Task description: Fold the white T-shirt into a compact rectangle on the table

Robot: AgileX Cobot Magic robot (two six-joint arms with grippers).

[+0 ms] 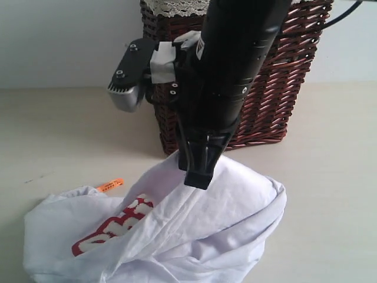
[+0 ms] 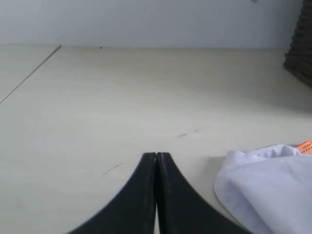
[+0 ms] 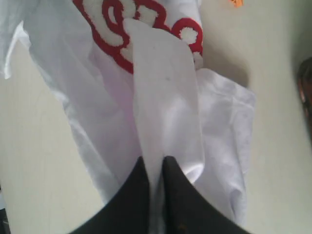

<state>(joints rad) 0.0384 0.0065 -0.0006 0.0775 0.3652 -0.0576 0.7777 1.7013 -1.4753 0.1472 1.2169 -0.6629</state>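
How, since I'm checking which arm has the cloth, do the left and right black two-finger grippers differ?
The left gripper is shut on nothing; the right gripper is shut on a fold of the white T-shirt. The left gripper faces bare cream table beside the shirt; the right gripper sits over the shirt. Both are black with jaws closed.

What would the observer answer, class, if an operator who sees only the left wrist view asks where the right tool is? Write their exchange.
Observer: The right tool is shut on a fold of the white shirt.
Operator: Is that fold lying flat?
Observer: No, it stands in a peak above the rest, which lies crumpled on the table.
Operator: Any print showing?
Observer: Yes, red-outlined letters face up, left of that tool in the exterior view.
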